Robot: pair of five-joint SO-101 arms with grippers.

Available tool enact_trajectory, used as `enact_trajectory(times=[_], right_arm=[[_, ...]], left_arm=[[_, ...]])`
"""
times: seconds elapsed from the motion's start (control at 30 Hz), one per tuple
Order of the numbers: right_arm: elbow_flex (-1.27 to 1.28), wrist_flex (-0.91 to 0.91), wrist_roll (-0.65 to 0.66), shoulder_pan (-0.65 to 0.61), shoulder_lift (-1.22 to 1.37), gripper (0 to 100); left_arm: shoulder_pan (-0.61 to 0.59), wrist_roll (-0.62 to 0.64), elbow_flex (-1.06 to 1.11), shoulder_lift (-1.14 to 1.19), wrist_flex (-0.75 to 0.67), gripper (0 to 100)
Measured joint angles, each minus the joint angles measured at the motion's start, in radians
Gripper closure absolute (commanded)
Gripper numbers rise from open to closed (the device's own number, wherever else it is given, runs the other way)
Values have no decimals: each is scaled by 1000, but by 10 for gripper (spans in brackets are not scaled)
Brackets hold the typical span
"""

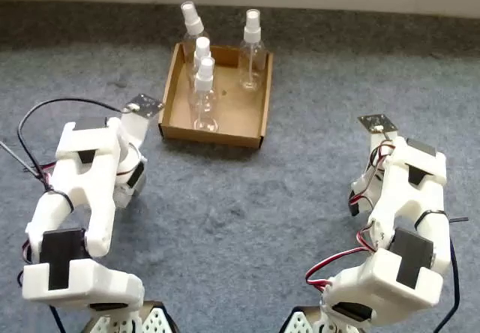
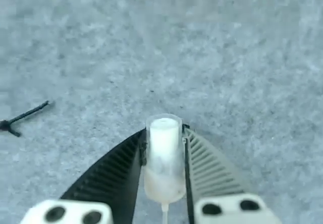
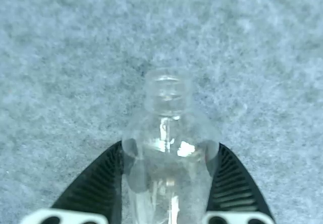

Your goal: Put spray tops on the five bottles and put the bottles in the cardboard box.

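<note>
My left gripper (image 2: 164, 132) is shut on a white spray top (image 2: 164, 153), held just above the grey carpet. A clear open-necked bottle (image 3: 169, 148) with no top sits between the fingers of my right gripper (image 3: 170, 151), which is shut on its body. In the high view the left arm (image 1: 86, 190) is at the left and the right arm (image 1: 401, 205) at the right, both in front of the cardboard box (image 1: 174, 130). Several clear bottles with spray tops (image 1: 204, 93) stand in the box.
The box sits at the back centre near a dark strip of floor (image 1: 337, 18). Open grey carpet (image 1: 247, 213) lies between the two arms. A thin black cable end (image 2: 25, 117) lies on the carpet beside the left gripper.
</note>
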Motion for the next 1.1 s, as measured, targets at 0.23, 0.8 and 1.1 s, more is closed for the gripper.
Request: enact_trajectory(times=[0.23, 0.8, 1.1], right_arm=[[-37, 0, -103, -55, -55, 985], [-144, 2, -376, -503, -417, 994], [9, -242, -434, -669, -661, 995]], left_arm=[[-81, 143, -226, 2, 0, 995], [-87, 430, -872, 2, 244, 995], [68, 580, -1217, 2, 371, 995]])
